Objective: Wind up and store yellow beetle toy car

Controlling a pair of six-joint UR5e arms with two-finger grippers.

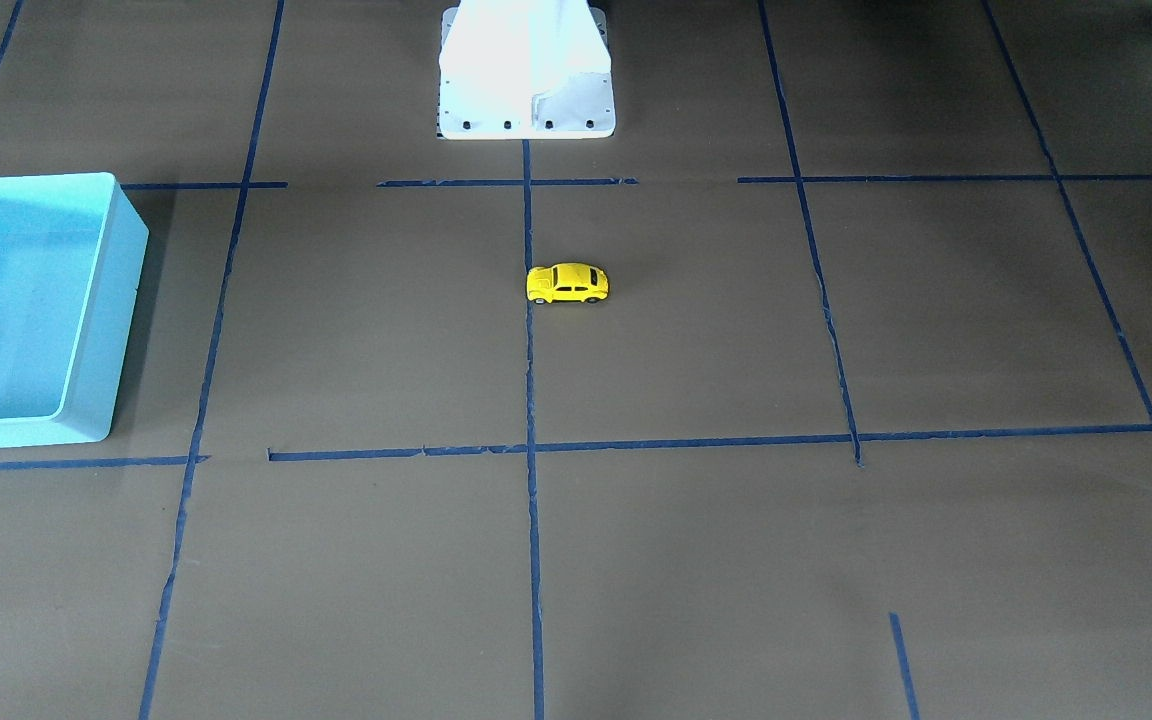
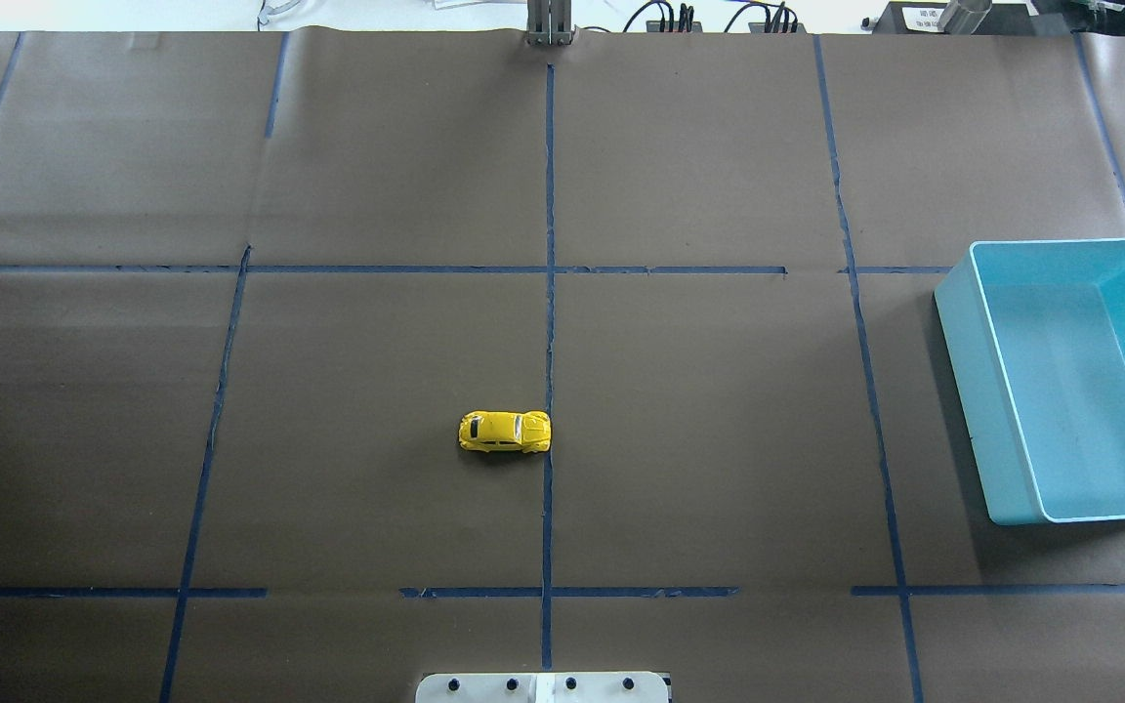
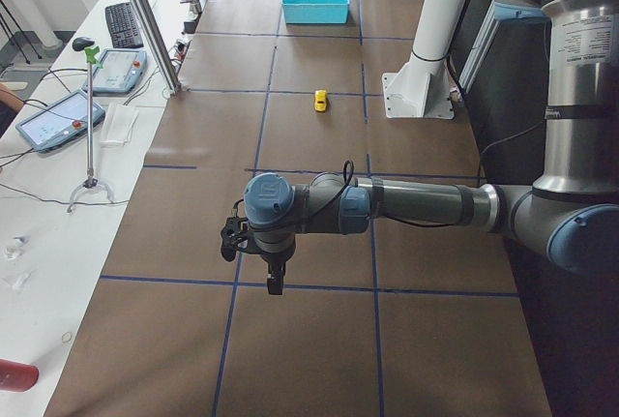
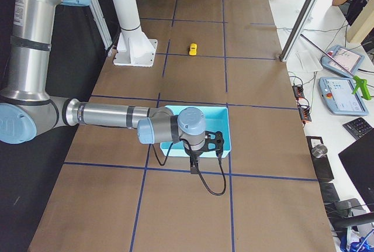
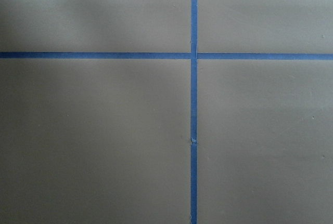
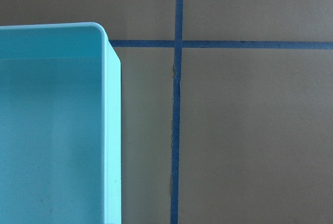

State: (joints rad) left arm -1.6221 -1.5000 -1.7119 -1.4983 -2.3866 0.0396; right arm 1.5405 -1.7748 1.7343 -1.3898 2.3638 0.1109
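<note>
The yellow beetle toy car (image 2: 505,431) stands on its wheels near the table's middle, beside the central blue tape line; it also shows in the front view (image 1: 567,284) and both side views (image 3: 320,100) (image 4: 192,48). The empty light blue bin (image 2: 963,391) sits at the table's right side, far from the car. My left gripper (image 3: 274,286) hangs above the table's left end, far from the car. My right gripper (image 4: 194,169) hangs just past the bin's right side. I cannot tell whether either gripper is open or shut.
The brown paper table carries a grid of blue tape lines (image 2: 549,293). The white robot base (image 1: 526,90) stands at the near edge, close behind the car. Tablets and a keyboard lie on a side bench (image 3: 58,117). The right wrist view shows the bin's corner (image 6: 112,130).
</note>
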